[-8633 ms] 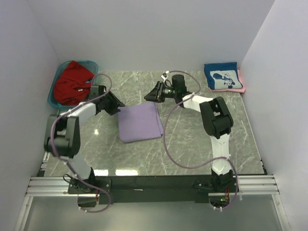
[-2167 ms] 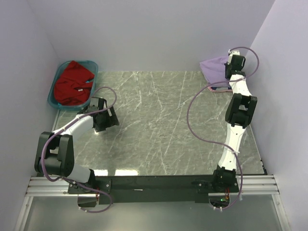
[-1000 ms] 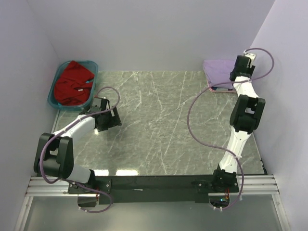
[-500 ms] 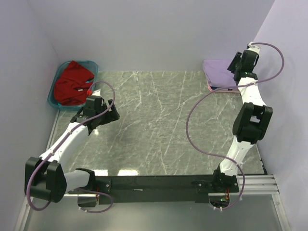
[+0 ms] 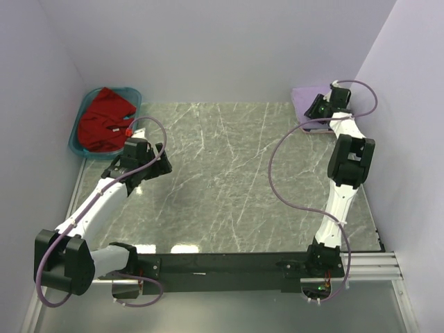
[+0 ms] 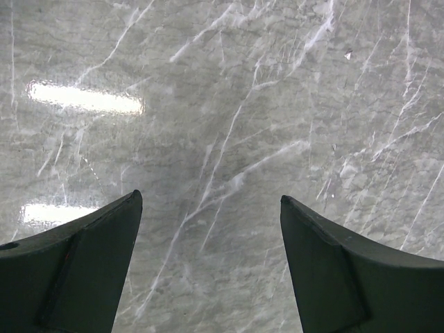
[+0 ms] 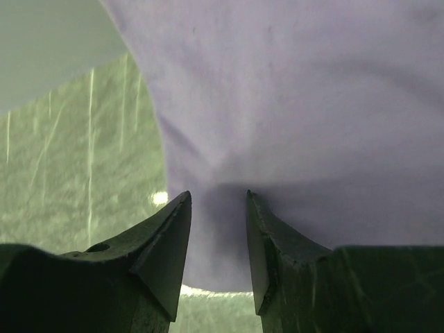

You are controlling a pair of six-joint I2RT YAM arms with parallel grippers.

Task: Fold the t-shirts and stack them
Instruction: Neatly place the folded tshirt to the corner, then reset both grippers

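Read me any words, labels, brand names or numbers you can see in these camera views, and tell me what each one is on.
None: no view shows any readable text.
The lavender t-shirt, the teal tub and the marble table show no print, label or number; the red t-shirt has a small white label, too small to read.

A grey-green marble table (image 5: 229, 180) with white veins carries a teal tub (image 5: 134, 92) at its far left corner. At its far right corner lies a folded lavender shirt (image 5: 304, 100) atop a small pile, a pink edge (image 5: 306, 128) showing beneath.
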